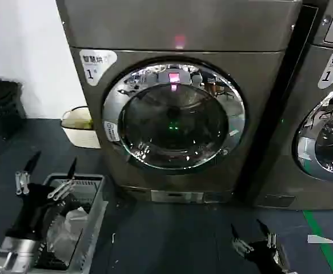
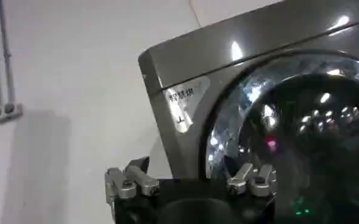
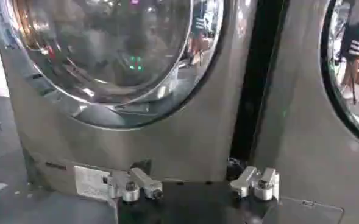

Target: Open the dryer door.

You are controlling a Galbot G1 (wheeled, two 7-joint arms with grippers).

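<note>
Left fingers: both dark fingertips stand wide apart and hold nothing; in the left wrist view the two metal knuckles sit well apart with bare air between them.
Left gripper: the left gripper hovers at about 8 o'clock from the dryer door, low and well clear of the machine, above a grey basket; its own camera looks up past the gripper at the machine's upper corner.
Right fingers: the right fingertips are spread wide too, gripping nothing.
Right gripper: the right gripper hangs at about 5 o'clock from the door, near the floor and apart from the machine; in the right wrist view the gripper faces the lower front panel, level with the dark gap between the two machines.
Dryer door: the dryer door is shut flat against the front, a chrome ring around dark glass with a pink and a green glint in it; it also shows at and.
Dryer: the dryer stands straight ahead, bronze-grey, with a white "1" sticker at 10 o'clock from the door and a pink light at 12 o'clock.
Basket: the grey basket sits on the dark floor at 8 o'clock from the dryer, with clear plastic inside.
Second machine: a like machine stands at 3 o'clock, just beside the dryer.
Bucket: a pale bucket rests at 9 o'clock, against the dryer's side.
</note>
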